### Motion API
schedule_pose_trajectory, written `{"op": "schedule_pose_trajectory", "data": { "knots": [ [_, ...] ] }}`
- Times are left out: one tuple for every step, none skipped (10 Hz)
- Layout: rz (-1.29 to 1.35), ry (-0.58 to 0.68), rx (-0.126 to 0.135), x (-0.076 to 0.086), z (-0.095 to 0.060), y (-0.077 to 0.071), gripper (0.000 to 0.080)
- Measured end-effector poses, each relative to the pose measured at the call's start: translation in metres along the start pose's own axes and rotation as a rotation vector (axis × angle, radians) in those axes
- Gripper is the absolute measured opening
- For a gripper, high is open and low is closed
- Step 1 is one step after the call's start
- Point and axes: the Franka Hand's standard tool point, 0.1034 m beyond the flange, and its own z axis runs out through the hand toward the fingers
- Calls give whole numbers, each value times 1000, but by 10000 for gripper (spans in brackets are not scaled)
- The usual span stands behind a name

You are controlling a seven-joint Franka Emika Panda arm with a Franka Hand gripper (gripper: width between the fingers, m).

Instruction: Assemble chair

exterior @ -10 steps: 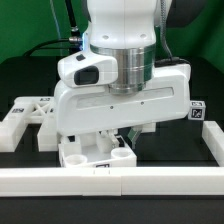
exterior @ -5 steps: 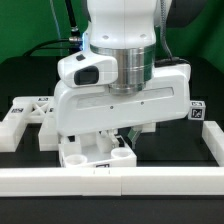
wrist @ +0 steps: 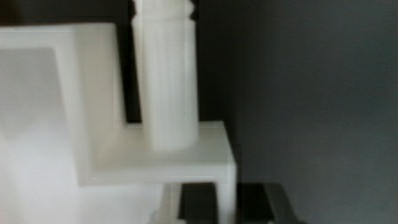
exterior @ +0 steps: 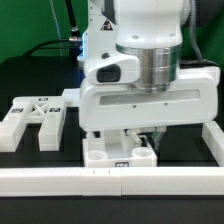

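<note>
Exterior view: the arm [exterior: 150, 95] hung low over a white holed block [exterior: 118, 152] of the chair. The block sat on the black desk [exterior: 25, 85] right by the front rail [exterior: 100, 182]; whether the two touched could not be told. The wrist bulk partly hid the fingers from this side. The block was being slid to the right along the rail. One tagged frame with two arms lay loose on the exterior view's left, well apart from the arm, apparently waiting for other steps. Wrist view: the dark fingers [wrist: 205, 205] were nearly together, most likely with a thin white wall between them, their tips near a white block [wrist: 178, 150], likely the same one. A ribbed peg [wrist: 164, 70] stood upright in that block beside a tall slab [wrist: 54, 100]. The picture was blurred, so whether the peg was fully seated was unclear. Closed fingers this near the block suited grasping it by its wall to move it. The chair looked far from done, with most parts unjoined.
</note>
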Motion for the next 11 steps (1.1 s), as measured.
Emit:
{"op": "schedule_pose_trajectory", "data": {
  "knots": [
    [33, 3, 1, 6, 0, -10, 34],
    [53, 10, 3, 14, 0, -23, 34],
    [55, 13, 3, 21, 0, -33, 34],
    [65, 5, 4, 24, 0, -41, 34],
    [65, 0, 4, 25, 0, -45, 34],
    [69, -7, 4, 26, 0, -50, 34],
    [69, -12, 5, 28, 0, -56, 34],
    [73, -15, 5, 29, 0, -62, 34],
    [68, -21, 5, 29, 0, -67, 34],
    [64, -21, 5, 28, 0, -69, 34],
    [63, -22, 5, 28, 1, -68, 41]
  ]
}}
